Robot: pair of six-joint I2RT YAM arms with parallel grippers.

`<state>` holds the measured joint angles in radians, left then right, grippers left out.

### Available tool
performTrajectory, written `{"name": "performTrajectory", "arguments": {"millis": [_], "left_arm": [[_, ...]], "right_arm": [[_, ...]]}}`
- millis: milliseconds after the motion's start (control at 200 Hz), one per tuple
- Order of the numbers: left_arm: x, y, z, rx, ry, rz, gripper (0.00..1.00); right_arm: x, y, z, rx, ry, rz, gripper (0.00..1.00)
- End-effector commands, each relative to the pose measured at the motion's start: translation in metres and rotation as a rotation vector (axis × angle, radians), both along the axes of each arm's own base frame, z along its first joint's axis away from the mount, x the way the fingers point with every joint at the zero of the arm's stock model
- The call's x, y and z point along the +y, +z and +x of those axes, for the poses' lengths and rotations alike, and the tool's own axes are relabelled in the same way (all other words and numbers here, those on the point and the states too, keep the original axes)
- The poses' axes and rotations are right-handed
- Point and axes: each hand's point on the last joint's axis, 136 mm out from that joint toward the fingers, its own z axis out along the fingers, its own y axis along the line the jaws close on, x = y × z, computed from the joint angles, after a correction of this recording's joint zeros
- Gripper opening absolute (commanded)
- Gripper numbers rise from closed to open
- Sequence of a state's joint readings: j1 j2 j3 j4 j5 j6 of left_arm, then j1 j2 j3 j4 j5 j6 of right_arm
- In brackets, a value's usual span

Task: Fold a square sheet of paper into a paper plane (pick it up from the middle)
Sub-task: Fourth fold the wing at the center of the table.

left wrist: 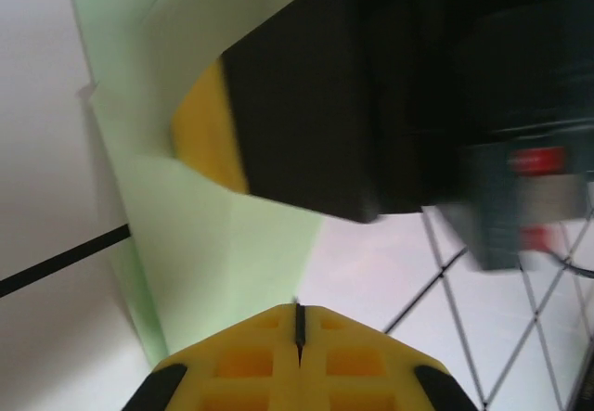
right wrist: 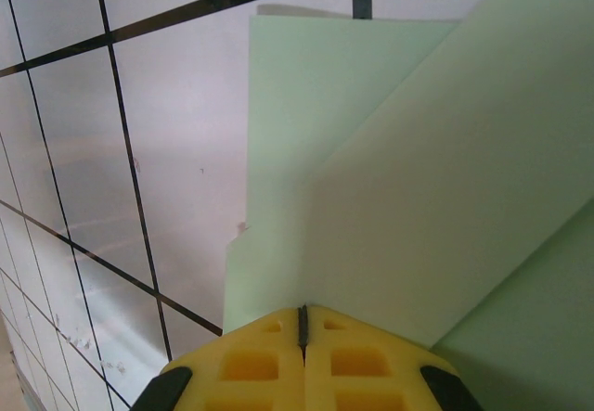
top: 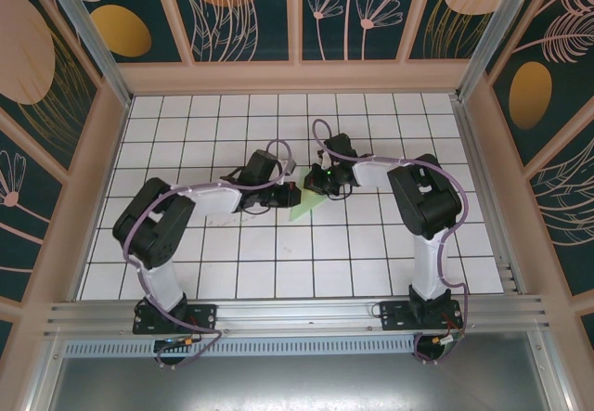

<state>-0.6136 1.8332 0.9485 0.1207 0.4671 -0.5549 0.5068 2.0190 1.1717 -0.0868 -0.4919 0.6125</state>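
Observation:
The pale mint-green sheet of paper (top: 305, 210) lies partly folded at the table's middle, showing as a pointed shape between the arms. My left gripper (top: 290, 194) is shut, and its yellow tips (left wrist: 299, 323) sit at the paper's (left wrist: 213, 244) near edge. My right gripper (top: 316, 186) is shut too. Its tips (right wrist: 302, 326) meet the corner of a raised flap of the paper (right wrist: 436, 179), which stands above a lower layer. In the left wrist view, one of the right gripper's yellow-padded fingers (left wrist: 206, 137) rests against the paper, close to my left tips.
The white grid-tiled table (top: 371, 253) spreads around the paper. Low walls (top: 297, 77) ring it, and a metal rail (top: 297, 314) runs along the near edge. The two arms nearly touch over the centre.

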Motion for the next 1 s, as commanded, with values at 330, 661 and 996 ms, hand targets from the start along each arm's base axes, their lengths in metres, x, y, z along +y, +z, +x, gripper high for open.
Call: {"name": "performTrajectory", "arguments": {"millis": [330,661,996], "left_arm": [[-0.011,-0.024,0.011,0.053,-0.003,0.009,0.0],[0.014,-0.052,-0.02,0.126,-0.026,0.116,0.0],[0.051,-0.052,-0.083,0.2,-0.055,0.133,0.0]], "right_arm": [[-0.03,-0.067,-0.031,0.152,-0.034,-0.196,0.0],[-0.031,-0.07,-0.033,0.161,-0.037,-0.205,0.0],[-0.033,-0.072,-0.034,0.165,-0.034,-0.219,0.0]]}}
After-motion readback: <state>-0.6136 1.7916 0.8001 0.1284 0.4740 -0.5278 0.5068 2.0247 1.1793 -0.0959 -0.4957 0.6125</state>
